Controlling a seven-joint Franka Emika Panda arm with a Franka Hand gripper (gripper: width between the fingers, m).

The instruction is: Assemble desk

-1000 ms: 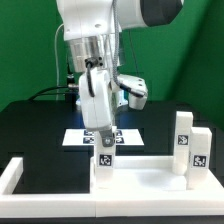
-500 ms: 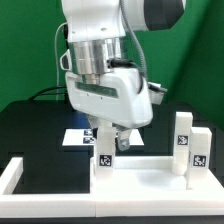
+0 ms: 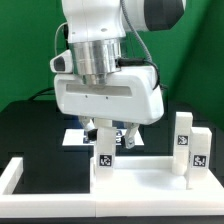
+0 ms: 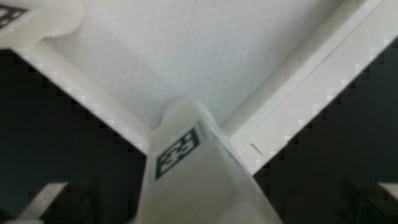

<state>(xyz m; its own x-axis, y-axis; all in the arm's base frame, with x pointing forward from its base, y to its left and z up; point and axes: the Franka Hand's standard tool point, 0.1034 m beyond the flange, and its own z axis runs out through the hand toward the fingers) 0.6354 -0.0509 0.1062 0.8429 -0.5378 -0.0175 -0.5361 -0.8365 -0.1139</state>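
1. Hanging in the middle of the exterior view, the robot arm [image 3: 105,60] is filling the upper half of the frame, its broad white wrist block sitting just above the pincer [image 3: 110,137].
2. The pincer is standing open, its two fingers [image 3: 127,137] spreading on either side of an upright white leg [image 3: 104,165] and gripping nothing.
3. That leg is standing on the white desk panel [image 3: 140,185] in the lower centre of the frame, showing a black-and-white tag on its front face.
4. Two more legs [image 3: 190,145] are standing upright at the right edge of the frame, side by side, each showing a tag.
5. The marker board [image 3: 75,138] is lying flat on the black tabletop [image 3: 30,130] behind the pincer, partly hidden.
6. A low white rail [image 3: 12,172] is running along the lower left.
7. In the wrist view, the tagged leg [image 4: 196,165] is rising from the lower centre against the white panel [image 4: 196,50].
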